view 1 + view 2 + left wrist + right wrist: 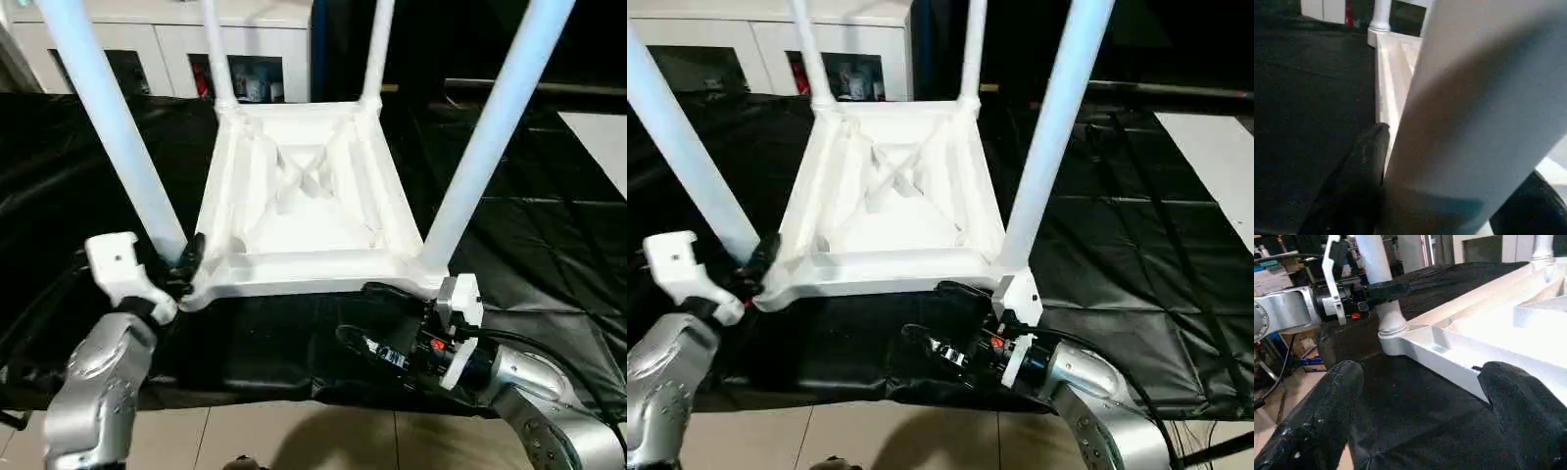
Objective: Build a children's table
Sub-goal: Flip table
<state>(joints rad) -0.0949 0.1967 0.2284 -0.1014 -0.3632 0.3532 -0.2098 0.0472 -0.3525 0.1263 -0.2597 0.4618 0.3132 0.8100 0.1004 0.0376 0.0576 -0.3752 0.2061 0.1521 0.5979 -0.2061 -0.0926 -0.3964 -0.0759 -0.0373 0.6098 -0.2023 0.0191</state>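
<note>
You're in a lab-like workroom — black padded sheet (549,225) over a bench. White glass-door cabinet (176,44) behind, tiled floor (294,441) below.

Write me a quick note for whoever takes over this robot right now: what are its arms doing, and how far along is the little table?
Left end effector: fingers either side of the near-left long white tapered tube leg at its base; firm grip unclear.
Right end effector: open, holding nothing, at the near edge of the white plastic ribbed tabletop.
Tabletop lies upside down on the black sheet; all four legs stand in the corner sockets.
Left: check the legs are seated, then turn the table upright.
</note>
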